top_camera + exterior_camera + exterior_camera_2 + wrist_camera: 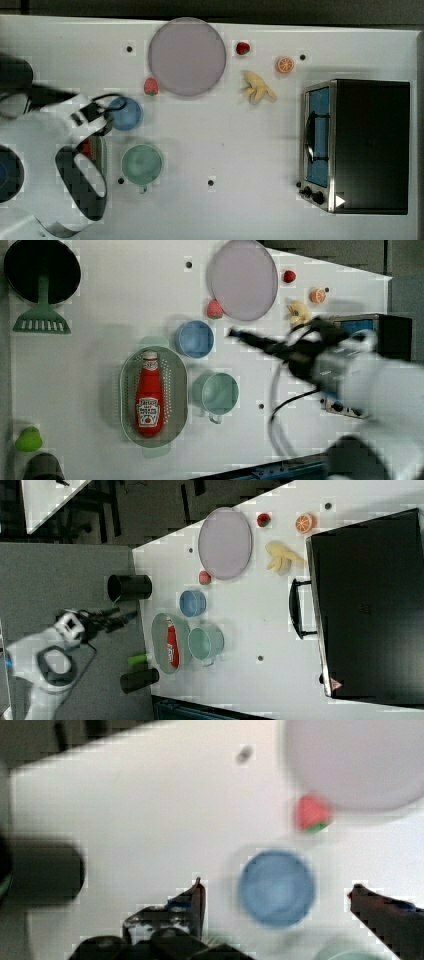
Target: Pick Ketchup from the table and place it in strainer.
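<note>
The red Ketchup squeeze bottle (pixel 149 396) lies lengthwise inside the pale green oval perforated strainer (pixel 176 376) on the white worktop (pixel 115 305). Beside the strainer sits a round blue bowl (pixel 276 887), above which the gripper (pixel 276 892) hangs, jaws wide apart and empty.

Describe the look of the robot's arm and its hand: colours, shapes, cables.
The arm is made of rounded white segments with black joint sections. A black cable loops loosely alongside it. The hand is black, with a white body behind it, and ends in two slim dark fingers carrying small blue marks.
</note>
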### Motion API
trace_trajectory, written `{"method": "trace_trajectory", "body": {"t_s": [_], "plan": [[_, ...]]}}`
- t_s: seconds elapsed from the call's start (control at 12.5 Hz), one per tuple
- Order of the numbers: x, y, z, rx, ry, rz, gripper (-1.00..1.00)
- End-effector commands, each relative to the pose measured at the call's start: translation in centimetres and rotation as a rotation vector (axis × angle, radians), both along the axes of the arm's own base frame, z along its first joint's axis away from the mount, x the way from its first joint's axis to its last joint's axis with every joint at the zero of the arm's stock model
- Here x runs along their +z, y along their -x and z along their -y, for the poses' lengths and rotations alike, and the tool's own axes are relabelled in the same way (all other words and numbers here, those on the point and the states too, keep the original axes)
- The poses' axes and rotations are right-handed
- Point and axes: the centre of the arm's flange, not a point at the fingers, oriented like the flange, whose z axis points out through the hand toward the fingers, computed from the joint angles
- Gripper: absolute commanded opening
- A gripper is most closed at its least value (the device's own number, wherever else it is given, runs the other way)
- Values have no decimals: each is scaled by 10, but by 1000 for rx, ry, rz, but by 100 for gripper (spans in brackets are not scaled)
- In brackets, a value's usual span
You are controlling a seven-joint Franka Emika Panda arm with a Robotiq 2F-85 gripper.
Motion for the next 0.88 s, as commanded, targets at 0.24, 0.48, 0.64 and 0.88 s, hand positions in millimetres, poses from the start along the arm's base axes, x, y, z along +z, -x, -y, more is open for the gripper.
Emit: {"method": "trace_trajectory", "body": {"t_s": [0.24,0.48,0.64,0.88], "plan": [[63,-46,191,-365,75,-161,100],[104,-44,255,-436,73,-226,100],[121,-43,281,-461,45,-245,100],[127,-35,301,-531,39,-307,100]]}}
